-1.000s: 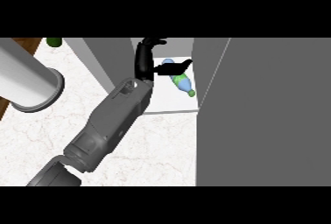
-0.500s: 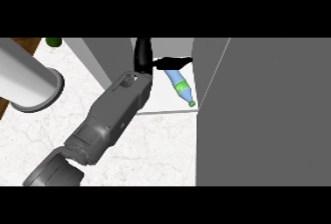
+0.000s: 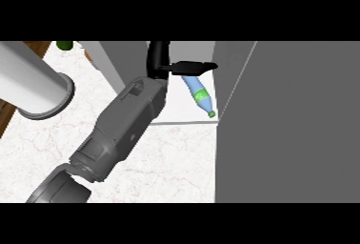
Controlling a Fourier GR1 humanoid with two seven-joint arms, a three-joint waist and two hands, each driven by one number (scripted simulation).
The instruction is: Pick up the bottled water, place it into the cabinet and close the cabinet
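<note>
cabinet shelf (image 3: 180, 113); bottled water (image 3: 200, 95) lying on it | counter (image 3: 175, 159); white marble

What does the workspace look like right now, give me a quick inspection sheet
Surface: white marbled counter.
Job's things: bottled water lies on the white floor of the cabinet, green cap toward the front edge; cabinet not yet closed.
Clutter: dark green thing at the far left, cut off.
Hands: left hand, fingers straight over the bottle's base end; contact cannot be told. Right hand not in view.
Cables: nothing seen.
Surroundings: pale grey cylinder at left; wooden floor beyond it.
</note>
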